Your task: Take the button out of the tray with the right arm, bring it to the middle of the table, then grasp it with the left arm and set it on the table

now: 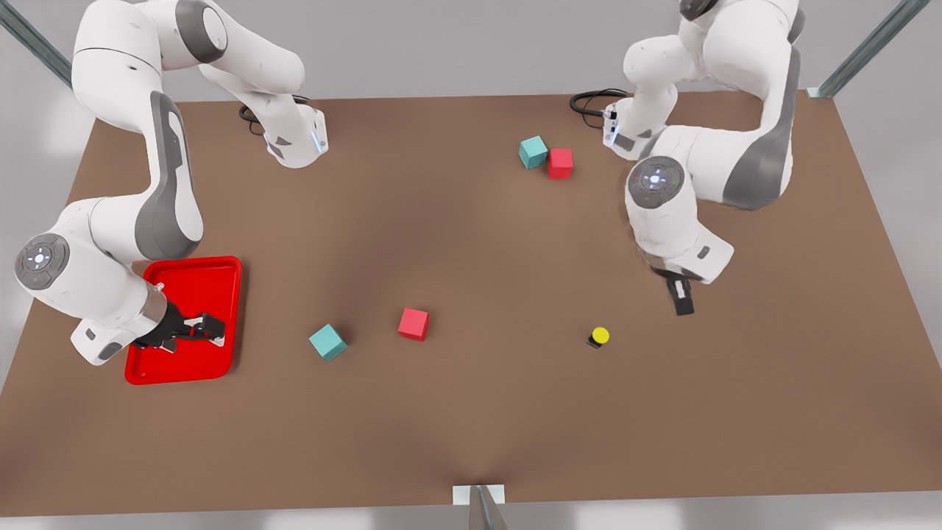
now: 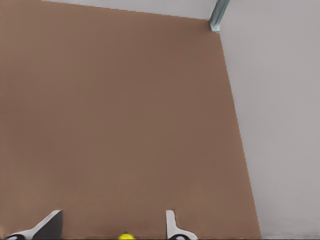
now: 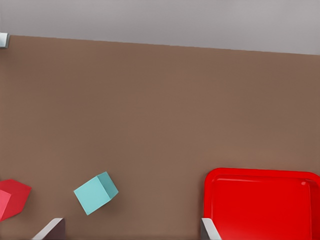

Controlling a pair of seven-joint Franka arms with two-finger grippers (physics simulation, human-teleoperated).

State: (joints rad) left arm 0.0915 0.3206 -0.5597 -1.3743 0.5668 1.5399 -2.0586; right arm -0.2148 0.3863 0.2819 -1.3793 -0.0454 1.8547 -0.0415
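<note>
The button (image 1: pixel 600 337), a yellow cap on a dark base, stands on the brown table (image 1: pixel 471 243) toward the front view's right; its cap peeks in at the edge of the left wrist view (image 2: pixel 126 236). My left gripper (image 1: pixel 684 298) hangs open a short way behind and to the right of it, fingers (image 2: pixel 172 227) spread with nothing between them. The red tray (image 1: pixel 221 272) lies at the front view's left. My right gripper (image 1: pixel 206 329) hovers open over the tray's front part, empty, with the tray (image 3: pixel 260 200) beside one fingertip (image 3: pixel 210 229).
A teal cube (image 1: pixel 327 341) and a red cube (image 1: pixel 413 324) sit between tray and button. Another teal cube (image 1: pixel 533 152) and red cube (image 1: pixel 560 163) touch each other at the back. The table's front edge carries a small metal bracket (image 1: pixel 478 495).
</note>
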